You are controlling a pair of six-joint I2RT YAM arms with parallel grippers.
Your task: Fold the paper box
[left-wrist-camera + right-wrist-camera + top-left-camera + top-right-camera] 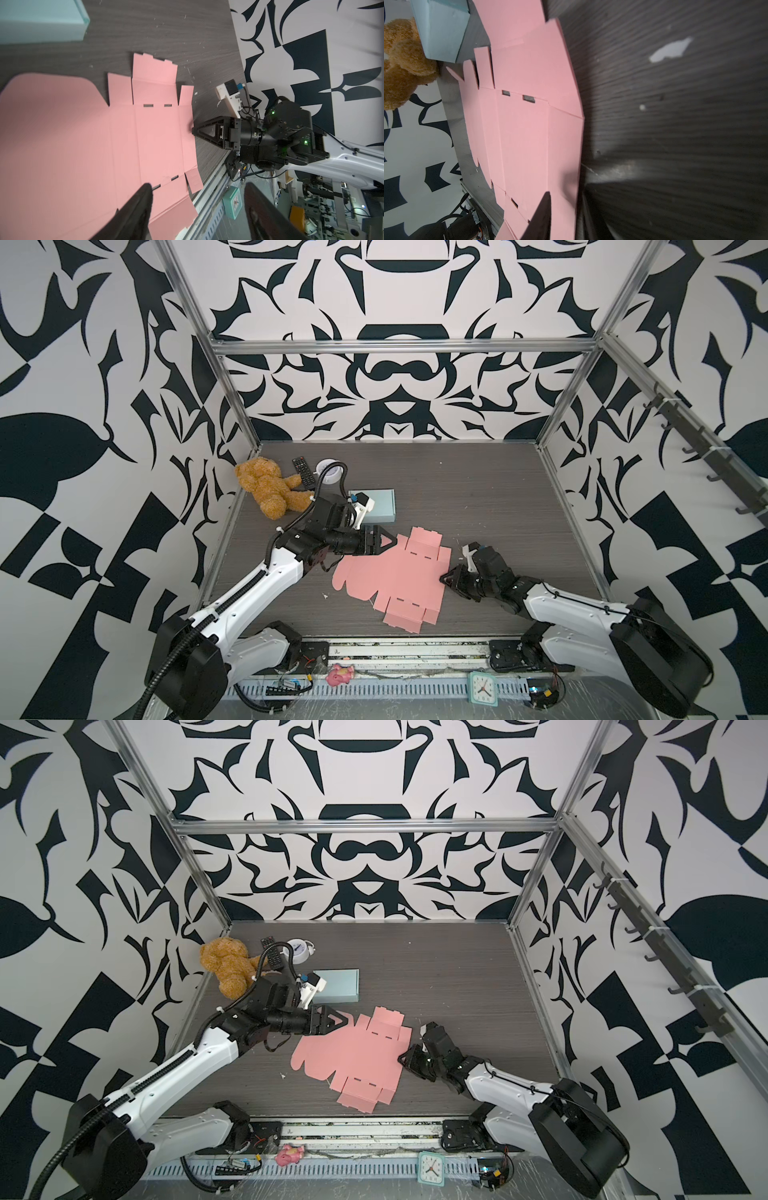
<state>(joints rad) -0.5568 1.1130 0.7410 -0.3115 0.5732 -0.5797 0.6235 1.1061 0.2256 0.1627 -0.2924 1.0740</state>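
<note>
Paper box (390,576) flat on worktop (478,489) between tools: left tool (390,542) released above its far-left edge; right tool (444,578) astride right edge, cannot tell whether clamped.

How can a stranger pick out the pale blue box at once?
On the grey table, find the brown teddy bear at the far left. The pale blue box stands right of it, behind the flat pink sheet; it alone is closed.
</note>
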